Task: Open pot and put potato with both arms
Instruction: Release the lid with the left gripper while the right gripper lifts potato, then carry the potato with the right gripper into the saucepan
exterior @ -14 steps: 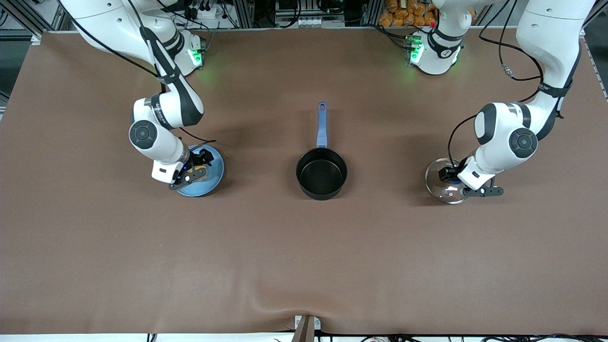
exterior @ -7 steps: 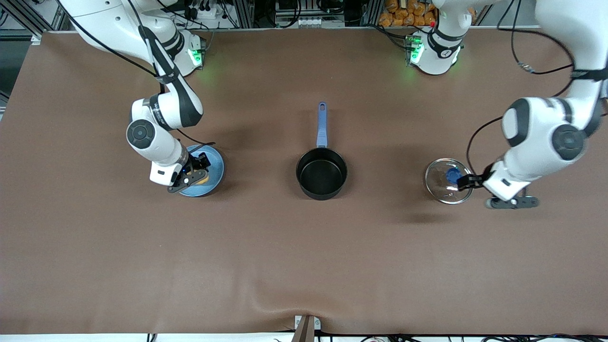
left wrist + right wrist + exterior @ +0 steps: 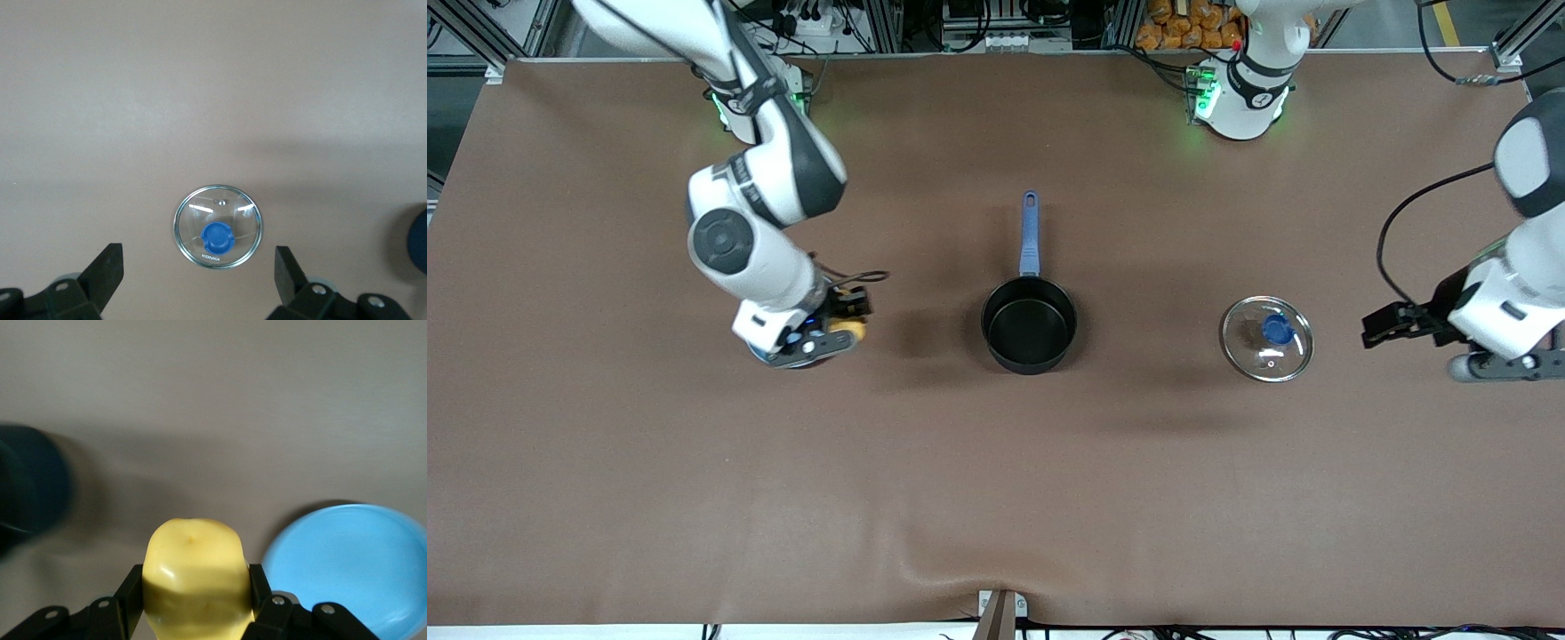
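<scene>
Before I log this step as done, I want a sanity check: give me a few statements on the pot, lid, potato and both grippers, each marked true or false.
1. The lid sits on the pot. False: it lies on the table toward the left arm's end, and the pot is open.
2. The right gripper grips the potato. True.
3. The potato is in the pot. False: it is held in the air, over the edge of the blue plate.
4. The left gripper is open and holds nothing. True.
5. The pot's blue handle points toward the front camera. False: it points toward the robots' bases.
</scene>
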You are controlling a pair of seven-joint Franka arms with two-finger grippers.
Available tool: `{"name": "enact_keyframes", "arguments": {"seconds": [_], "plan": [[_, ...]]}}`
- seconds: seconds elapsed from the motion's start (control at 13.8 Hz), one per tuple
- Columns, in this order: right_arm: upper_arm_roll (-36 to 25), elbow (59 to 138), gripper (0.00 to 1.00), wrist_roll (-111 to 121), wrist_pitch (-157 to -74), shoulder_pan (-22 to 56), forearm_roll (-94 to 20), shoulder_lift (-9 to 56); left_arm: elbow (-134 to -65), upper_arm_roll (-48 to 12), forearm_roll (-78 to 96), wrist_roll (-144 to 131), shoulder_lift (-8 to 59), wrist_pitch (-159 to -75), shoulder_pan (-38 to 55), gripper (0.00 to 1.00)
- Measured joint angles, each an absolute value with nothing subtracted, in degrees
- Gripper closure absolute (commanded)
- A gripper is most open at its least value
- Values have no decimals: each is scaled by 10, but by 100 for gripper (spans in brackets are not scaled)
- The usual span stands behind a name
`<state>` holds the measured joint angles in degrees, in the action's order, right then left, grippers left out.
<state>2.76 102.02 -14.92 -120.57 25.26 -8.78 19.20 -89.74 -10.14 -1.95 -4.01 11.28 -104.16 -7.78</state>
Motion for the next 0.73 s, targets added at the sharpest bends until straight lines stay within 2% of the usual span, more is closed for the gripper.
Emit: {"name": "enact_keyframes", "arguments": {"seconds": [0.22,0.51,0.73], "plan": [[28,936,100,-236,-1205,306,-101,241,-877,-89,-19,-41,84,-1024,-69,0],[26,759,100,-370,-1211,388,-98,384,-874,-84,-16,-43,69,-1017,-69,0],[23,711,100,-394,-1217,408,-96,440,-874,-84,-15,-45,70,-1016,-68,0]]}}
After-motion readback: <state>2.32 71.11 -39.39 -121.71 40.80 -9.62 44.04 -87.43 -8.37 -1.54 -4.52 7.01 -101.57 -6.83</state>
